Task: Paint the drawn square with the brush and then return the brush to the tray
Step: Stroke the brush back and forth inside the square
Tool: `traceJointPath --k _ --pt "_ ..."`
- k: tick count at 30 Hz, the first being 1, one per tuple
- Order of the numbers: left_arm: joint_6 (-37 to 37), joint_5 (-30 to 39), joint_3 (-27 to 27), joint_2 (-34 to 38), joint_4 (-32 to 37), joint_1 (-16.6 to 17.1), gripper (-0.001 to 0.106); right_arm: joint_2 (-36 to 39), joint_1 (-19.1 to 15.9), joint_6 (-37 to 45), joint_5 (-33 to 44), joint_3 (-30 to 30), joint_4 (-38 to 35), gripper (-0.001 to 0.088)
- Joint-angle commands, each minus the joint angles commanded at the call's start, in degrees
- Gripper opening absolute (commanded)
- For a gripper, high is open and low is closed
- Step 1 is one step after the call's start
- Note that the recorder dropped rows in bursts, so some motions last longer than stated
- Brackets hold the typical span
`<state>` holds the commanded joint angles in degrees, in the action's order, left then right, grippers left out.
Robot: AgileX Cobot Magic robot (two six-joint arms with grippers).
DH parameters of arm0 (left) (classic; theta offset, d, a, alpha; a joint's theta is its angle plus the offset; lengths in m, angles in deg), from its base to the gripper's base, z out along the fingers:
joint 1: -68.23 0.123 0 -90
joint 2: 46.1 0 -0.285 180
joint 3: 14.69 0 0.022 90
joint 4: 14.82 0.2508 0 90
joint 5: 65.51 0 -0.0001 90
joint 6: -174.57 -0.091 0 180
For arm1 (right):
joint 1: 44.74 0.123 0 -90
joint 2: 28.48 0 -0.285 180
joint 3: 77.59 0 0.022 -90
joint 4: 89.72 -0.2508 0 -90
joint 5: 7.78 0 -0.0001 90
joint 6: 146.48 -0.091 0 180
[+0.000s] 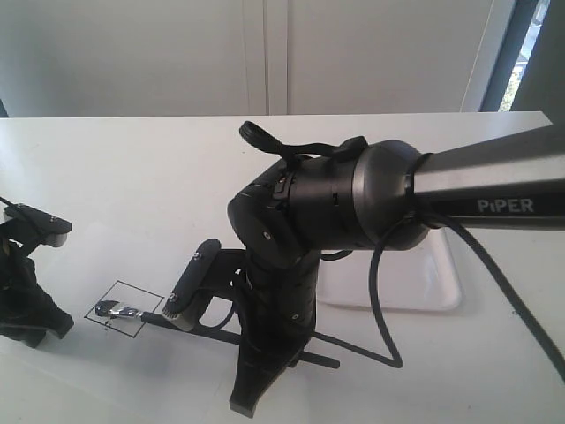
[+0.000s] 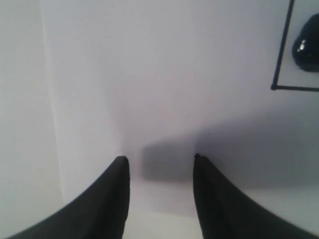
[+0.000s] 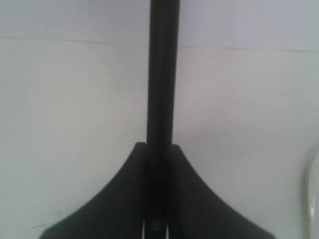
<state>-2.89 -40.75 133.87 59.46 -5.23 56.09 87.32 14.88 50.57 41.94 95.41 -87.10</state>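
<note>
Bright diffuse daylight; exterior view washed out toward 12 o'clock. Soft shadows on the table (image 1: 132,177). Both wrist views blurred close in.

You are seeing the right arm (image 1: 309,212) hiding most of the tray (image 1: 415,283) and, just beside the drawn square (image 1: 132,296), the handle of the brush (image 1: 132,313).

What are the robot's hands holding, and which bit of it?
The right gripper pinches the brush by its black handle. The left gripper is open and holds nothing.
</note>
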Motion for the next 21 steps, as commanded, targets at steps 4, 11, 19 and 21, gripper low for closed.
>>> traceJointPath --k 4,11,19,21 --pt "0.0 -0.22 0.0 0.0 0.0 0.0 0.047 0.0 0.0 1.04 0.02 0.0 -0.8 0.0" --pt "0.0 -0.72 0.0 0.0 -0.1 0.0 0.047 0.0 0.0 2.22 -0.11 0.0 -1.53 0.0" --pt "0.0 -0.72 0.0 0.0 -0.1 0.0 0.047 0.09 0.0 2.87 -1.17 0.0 -1.66 0.0" --pt "0.0 -0.72 0.0 0.0 -0.1 0.0 0.047 0.09 0.0 2.87 -1.69 0.14 -1.66 0.0"
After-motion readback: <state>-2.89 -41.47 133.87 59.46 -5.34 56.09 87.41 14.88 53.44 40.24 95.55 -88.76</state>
